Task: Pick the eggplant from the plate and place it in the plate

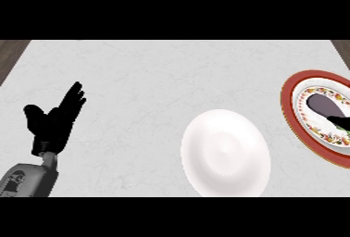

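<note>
Eggplant (327,107) lies in red-rimmed plate (290,105); white plate (226,152) beside.

Eggplant (327,107) on rimmed plate (290,99) at far right; plain plate (226,152) left of it, nearer; left hand (56,118) far left.

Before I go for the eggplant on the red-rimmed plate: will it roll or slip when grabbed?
The eggplant is long and rounded, so it would probably roll sideways if nudged, though the red-rimmed plate has a raised rim that may check it. Its dark skin looks smooth, so it may be slippery. It looks plump and one-piece, so likely stiff, not floppy.
</note>
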